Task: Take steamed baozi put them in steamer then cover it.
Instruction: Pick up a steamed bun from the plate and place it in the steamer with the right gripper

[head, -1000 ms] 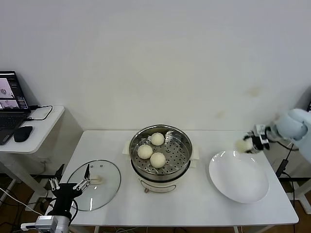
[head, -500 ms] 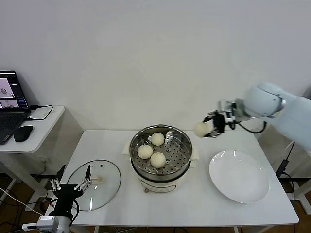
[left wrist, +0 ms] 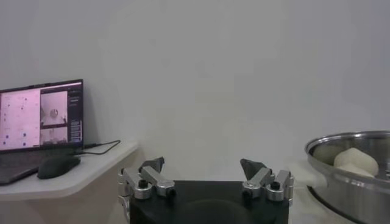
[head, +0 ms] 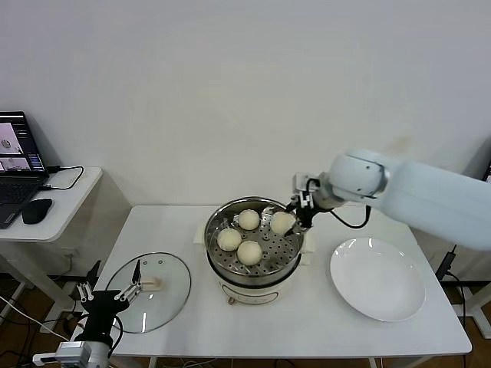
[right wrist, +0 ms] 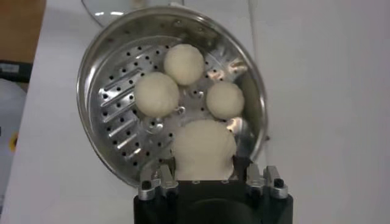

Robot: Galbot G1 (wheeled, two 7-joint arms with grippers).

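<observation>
One bun [right wrist: 203,149] is clamped in the right gripper [head: 294,216] jaws, directly above the steamer [head: 254,240] tray's free right side; the left gripper [head: 107,293] jaws gape, idle beside the lid [head: 161,295].

Shiny perforated metal steamer [head: 255,245]; matt smooth baozi [head: 249,251] (glass cover [head: 146,293]).

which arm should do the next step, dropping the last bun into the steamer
Right. The right gripper is shut on the fourth baozi, over the steamer tray beside three buns. The left gripper waits open at the table's near left corner, by the glass lid, holding nothing.
</observation>
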